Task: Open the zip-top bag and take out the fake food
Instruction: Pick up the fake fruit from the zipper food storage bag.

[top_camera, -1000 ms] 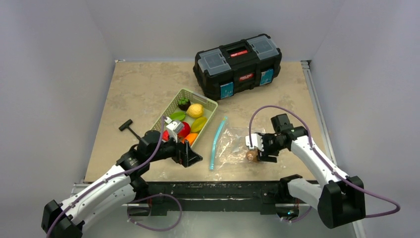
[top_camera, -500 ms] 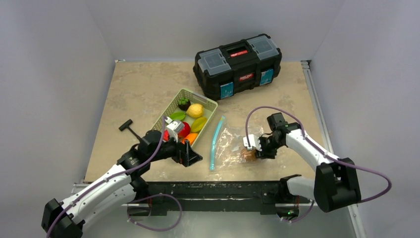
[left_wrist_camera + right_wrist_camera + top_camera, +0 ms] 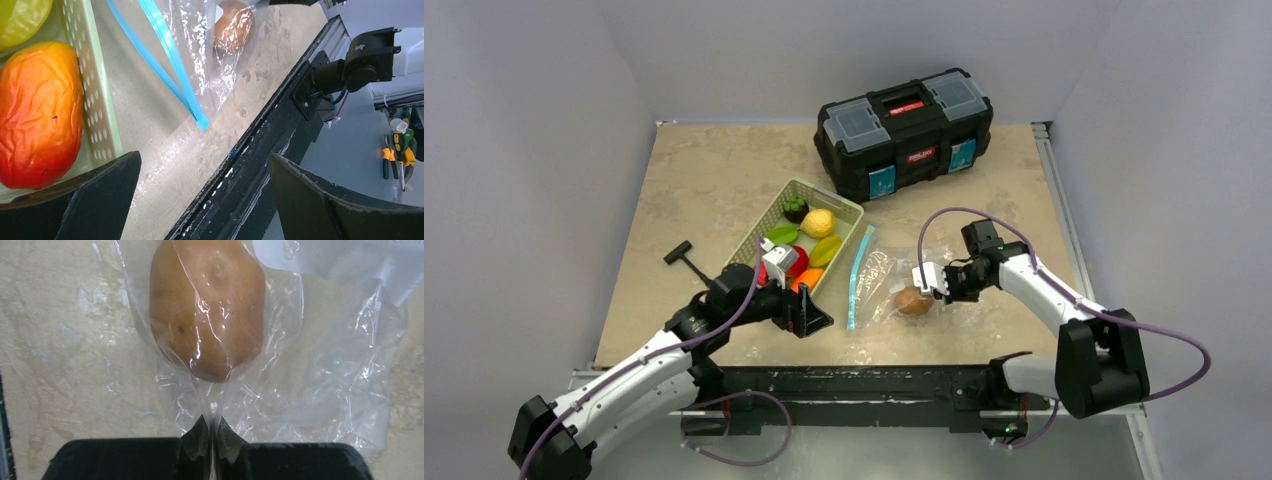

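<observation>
The bag (image 3: 325,365), beside the basket (image 3: 849,210), is pinched by the closed right gripper (image 3: 211,427) just right of the potato (image 3: 207,305) inside; left gripper (image 3: 204,162) is held wide, empty. If pulled, thin film may be lost, or potato dragged along.

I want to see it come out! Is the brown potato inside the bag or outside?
Inside. Crinkly clear plastic of the zip-top bag covers the brown potato, and the right gripper pinches the film just beside it.

Beige stone-look table (image 3: 714,170) is seen w/ four things laid on it: black toolbox (image 3: 904,130) at back, green lattice basket (image 3: 829,195) approx. ctr, zip-top bag (image 3: 874,270) just right of it, small black T-handle (image 3: 682,258) at left.
</observation>
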